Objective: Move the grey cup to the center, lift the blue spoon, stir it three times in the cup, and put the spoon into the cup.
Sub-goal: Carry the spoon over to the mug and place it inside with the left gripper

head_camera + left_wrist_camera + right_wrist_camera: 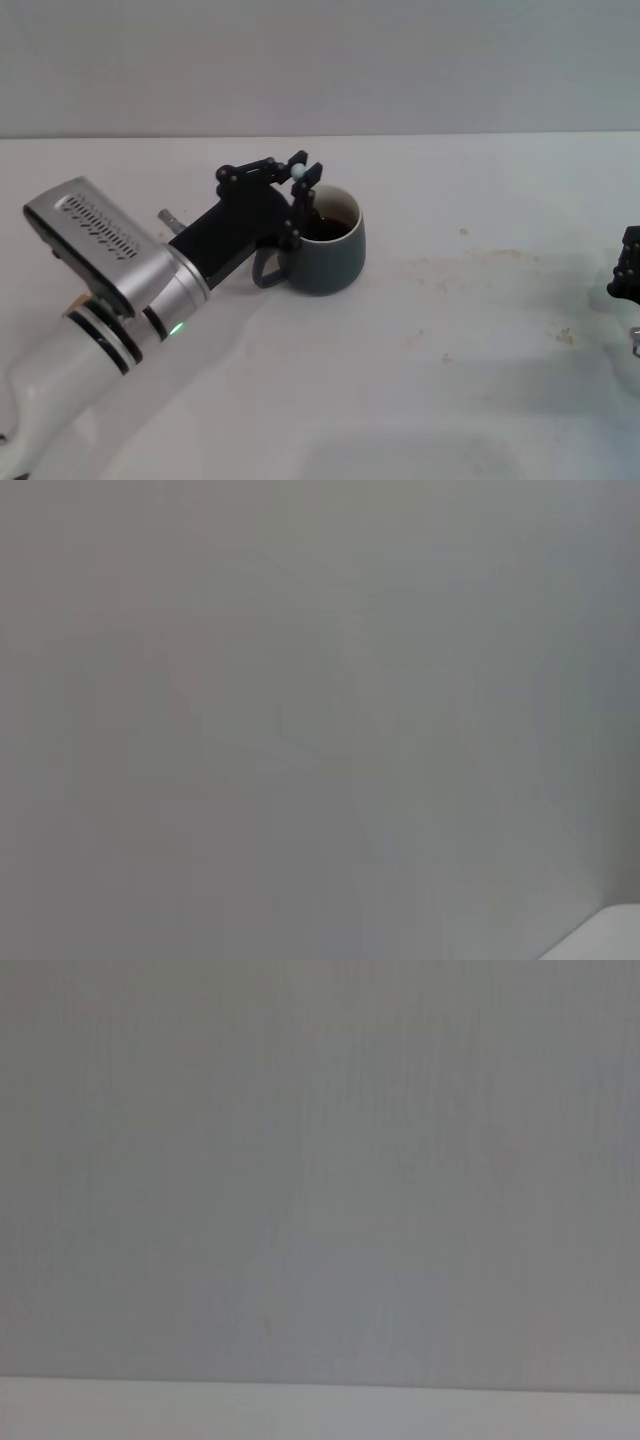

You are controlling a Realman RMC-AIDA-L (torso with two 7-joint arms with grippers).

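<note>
Bare lab: white table, blank wall

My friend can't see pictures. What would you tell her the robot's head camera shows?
The robot's left gripper holds the blue spoon upright at the near rim of the grey cup, which has dark liquid inside and stands on a white table. The right gripper waits at the table's far right edge.

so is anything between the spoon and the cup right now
Nothing visible. The left gripper holds the blue spoon at the near-left rim of the grey cup, its lower end apparently already dipping inside. The right gripper sits parked far right.
</note>
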